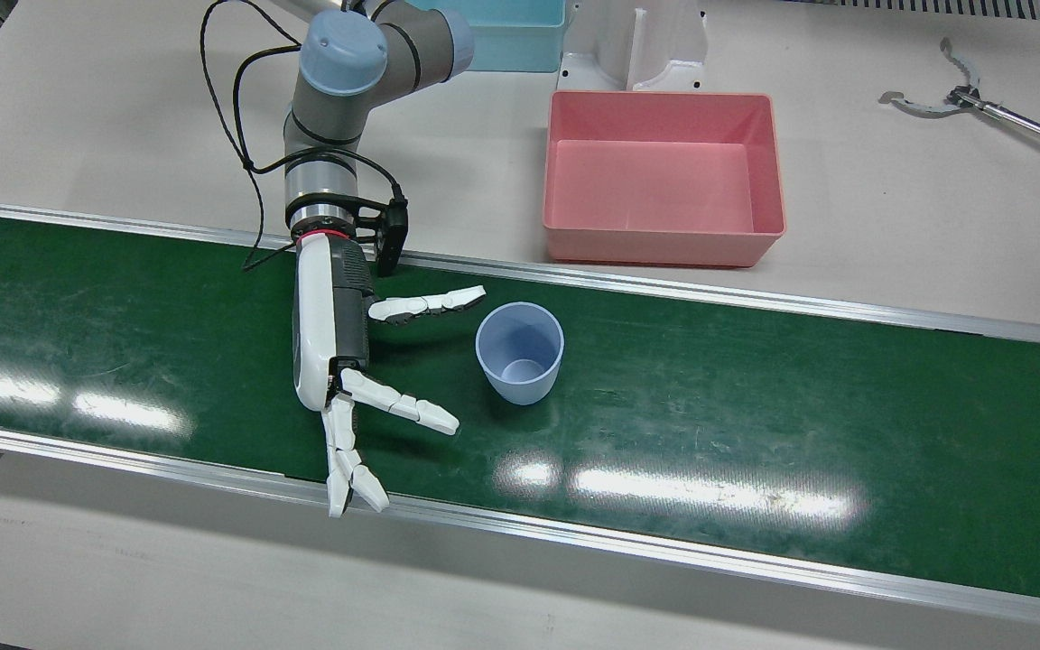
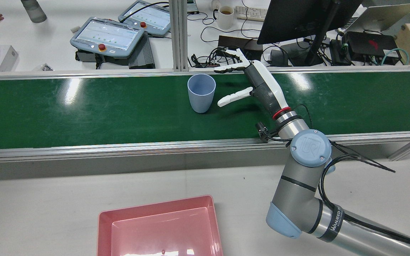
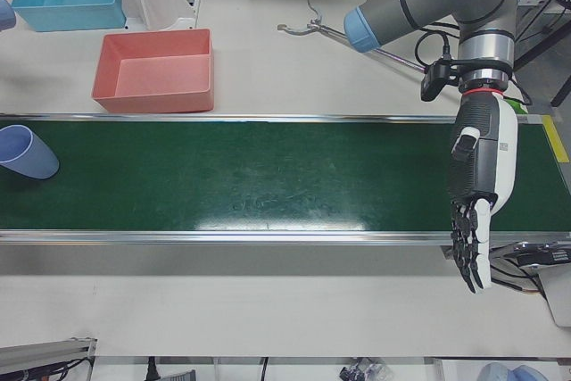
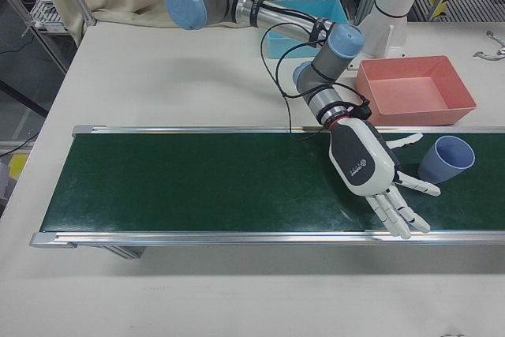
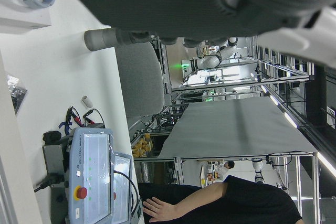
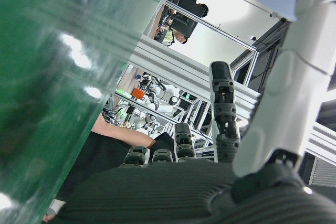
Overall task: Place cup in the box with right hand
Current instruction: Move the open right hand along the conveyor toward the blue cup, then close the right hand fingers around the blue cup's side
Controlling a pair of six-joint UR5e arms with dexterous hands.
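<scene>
Barely started, cup not picked up yet

Right hand is spread wide open, holding nothing, just beside the blue cup standing upright on the green belt. Pink box sits empty, so grabbing and placing are left.

Pink box cut off by rear view's bottom edge. Cup clipped at left-front view's left edge. In right hand view, belt near the fingers is blurred; cup can't be told there.
</scene>
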